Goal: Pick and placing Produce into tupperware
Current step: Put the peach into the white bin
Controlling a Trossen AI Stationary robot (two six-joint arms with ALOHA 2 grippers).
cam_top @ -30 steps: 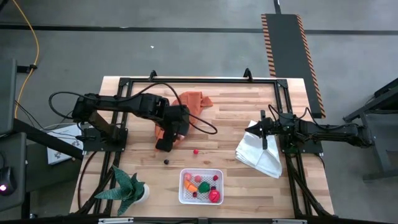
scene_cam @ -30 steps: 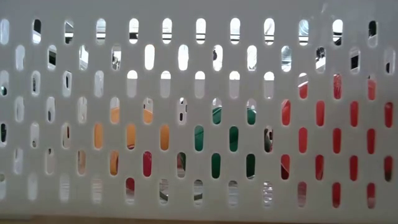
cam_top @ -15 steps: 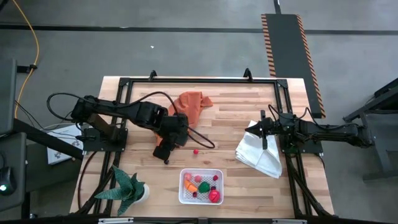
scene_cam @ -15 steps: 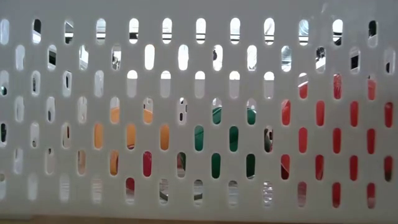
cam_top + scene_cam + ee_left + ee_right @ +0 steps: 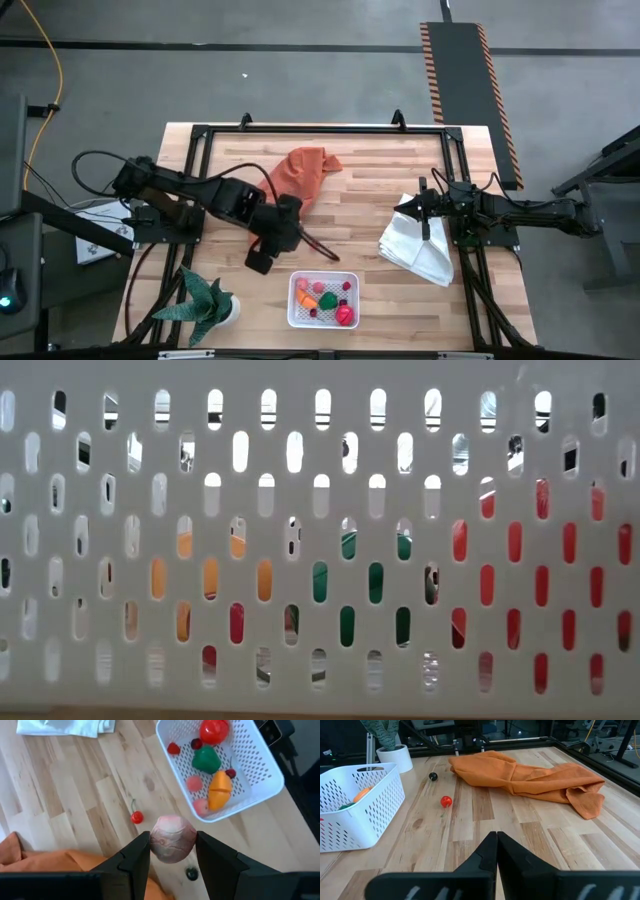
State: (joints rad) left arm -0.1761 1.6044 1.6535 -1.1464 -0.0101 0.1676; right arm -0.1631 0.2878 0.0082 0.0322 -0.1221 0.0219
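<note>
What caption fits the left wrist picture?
Left hand holds a pinkish round piece above the table, near the white basket.

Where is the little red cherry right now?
In the left wrist view the cherry lies on the bare wood between the orange cloth and the white basket.

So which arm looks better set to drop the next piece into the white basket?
The left. Its gripper already holds a pinkish round piece just beside the basket. The right gripper is shut and empty, parked over the white cloth farther away.
</note>
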